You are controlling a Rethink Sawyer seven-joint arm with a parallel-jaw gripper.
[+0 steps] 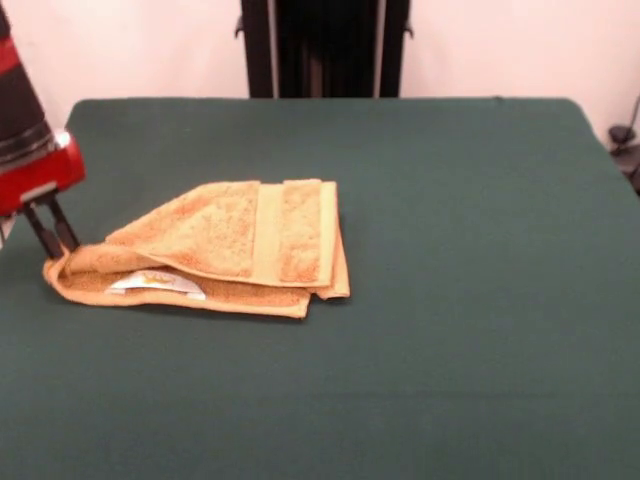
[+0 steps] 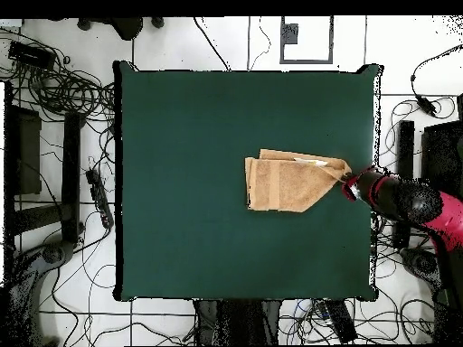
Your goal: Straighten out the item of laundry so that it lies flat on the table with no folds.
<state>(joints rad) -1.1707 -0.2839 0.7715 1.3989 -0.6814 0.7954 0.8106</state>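
The orange-tan towel [image 1: 225, 250] lies folded on the dark green table [image 1: 450, 300], left of centre in the front view. Its upper layer is folded over diagonally, with a paler woven band running across it. A small white label [image 1: 155, 284] shows on the lower layer near the front edge. My gripper [image 1: 57, 240] comes in from the left edge, its two thin black fingers close together at the towel's left corner, which is slightly raised. In the overhead view the towel [image 2: 288, 183] lies right of centre and the gripper [image 2: 346, 179] touches its right corner.
A black stand [image 1: 325, 48] stands behind the table's far edge. In the overhead view, cables and equipment [image 2: 63, 135] lie on the floor around the table. The red arm [image 2: 411, 203] reaches in over the table's right edge.
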